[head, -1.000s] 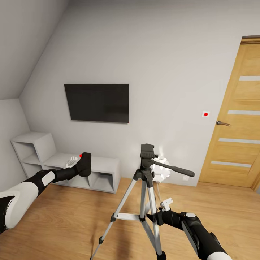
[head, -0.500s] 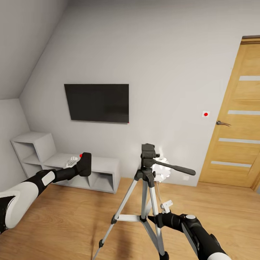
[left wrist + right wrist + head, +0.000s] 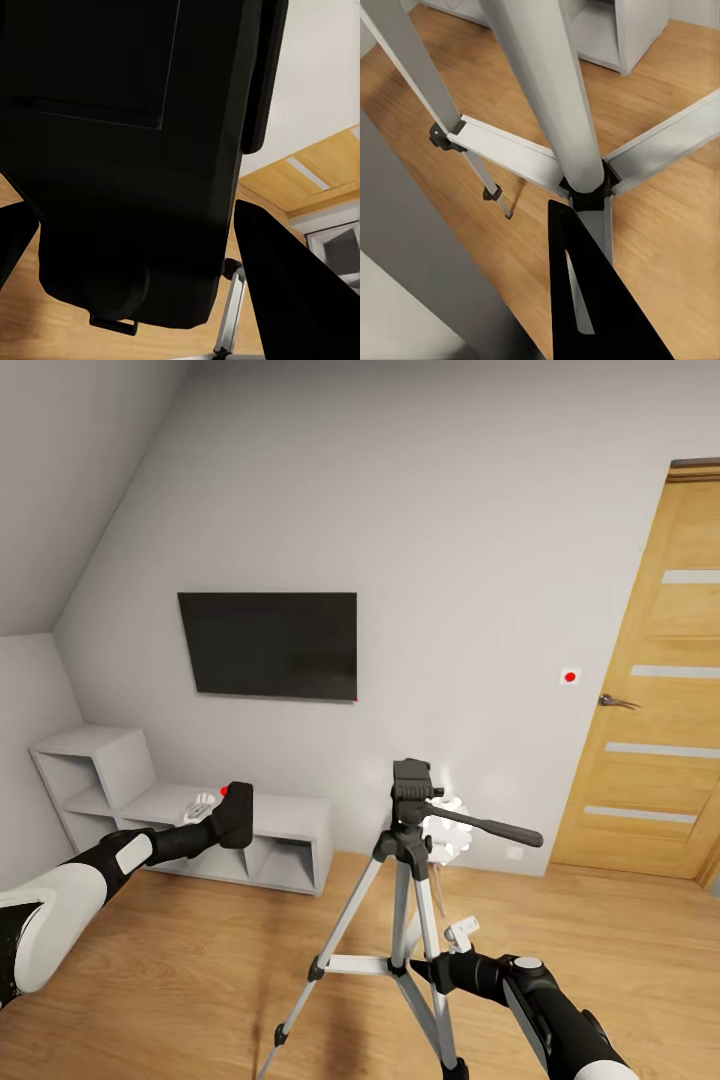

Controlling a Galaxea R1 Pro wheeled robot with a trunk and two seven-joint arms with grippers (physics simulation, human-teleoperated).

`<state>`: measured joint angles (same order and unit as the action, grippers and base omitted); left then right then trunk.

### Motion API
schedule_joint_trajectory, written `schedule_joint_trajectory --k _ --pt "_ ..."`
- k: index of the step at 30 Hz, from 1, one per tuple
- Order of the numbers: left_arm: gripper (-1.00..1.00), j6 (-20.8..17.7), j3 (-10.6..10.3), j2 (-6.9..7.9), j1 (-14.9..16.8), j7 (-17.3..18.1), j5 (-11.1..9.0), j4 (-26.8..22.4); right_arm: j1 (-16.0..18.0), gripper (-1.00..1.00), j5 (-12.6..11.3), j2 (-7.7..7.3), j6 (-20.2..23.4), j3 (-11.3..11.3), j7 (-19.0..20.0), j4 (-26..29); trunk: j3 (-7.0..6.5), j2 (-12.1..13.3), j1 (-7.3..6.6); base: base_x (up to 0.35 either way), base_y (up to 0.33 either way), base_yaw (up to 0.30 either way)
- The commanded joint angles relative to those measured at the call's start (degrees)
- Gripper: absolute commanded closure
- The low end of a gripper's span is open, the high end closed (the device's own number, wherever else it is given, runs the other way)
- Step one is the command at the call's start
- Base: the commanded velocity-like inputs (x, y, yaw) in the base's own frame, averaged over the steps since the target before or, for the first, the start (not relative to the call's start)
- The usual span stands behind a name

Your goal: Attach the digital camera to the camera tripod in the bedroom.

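The left gripper (image 3: 228, 818) is closed on the digital camera (image 3: 236, 814), holding it up at the left, in front of the low white shelf unit (image 3: 290, 840) and well apart from the camera tripod (image 3: 405, 920). A red dot tops the camera; no lettering can be read on it. The tripod stands on the wood floor (image 3: 180, 980) at centre, its black pan head (image 3: 410, 785) bare. The right gripper (image 3: 425, 965) sits at the tripod's centre braces (image 3: 521, 157); whether it grips them I cannot tell.
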<state>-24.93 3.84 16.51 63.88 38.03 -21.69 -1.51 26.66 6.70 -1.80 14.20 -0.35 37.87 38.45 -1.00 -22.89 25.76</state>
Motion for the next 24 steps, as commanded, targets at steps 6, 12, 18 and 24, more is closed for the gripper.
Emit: schedule_joint_trajectory --k 6,12,18,24 --pt "1.0 -0.51 0.6 -0.07 0.01 0.26 -0.1 -0.33 -0.01 1.0 0.78 -0.04 0.2 -0.09 0.28 0.05 0.03 -0.03 0.03 0.0 0.0 0.0" --pt "1.0 -1.35 0.64 -0.84 0.02 0.37 -0.1 -2.37 0.01 1.0 0.82 -0.06 0.21 -0.09 0.37 0.04 0.03 -0.03 0.03 0.0 0.0 0.0" --pt "1.0 -10.66 0.57 -2.86 0.02 -0.51 -0.12 -15.56 0.01 1.0 0.92 -0.07 0.21 -0.09 0.42 0.04 0.03 -0.03 0.03 0.0 0.0 0.0" --pt "1.0 -29.69 0.76 -5.37 0.08 -8.88 -0.66 -39.89 -0.02 1.0 0.94 -0.11 0.21 -0.09 0.56 0.05 0.03 -0.03 0.03 0.0 0.0 0.0"
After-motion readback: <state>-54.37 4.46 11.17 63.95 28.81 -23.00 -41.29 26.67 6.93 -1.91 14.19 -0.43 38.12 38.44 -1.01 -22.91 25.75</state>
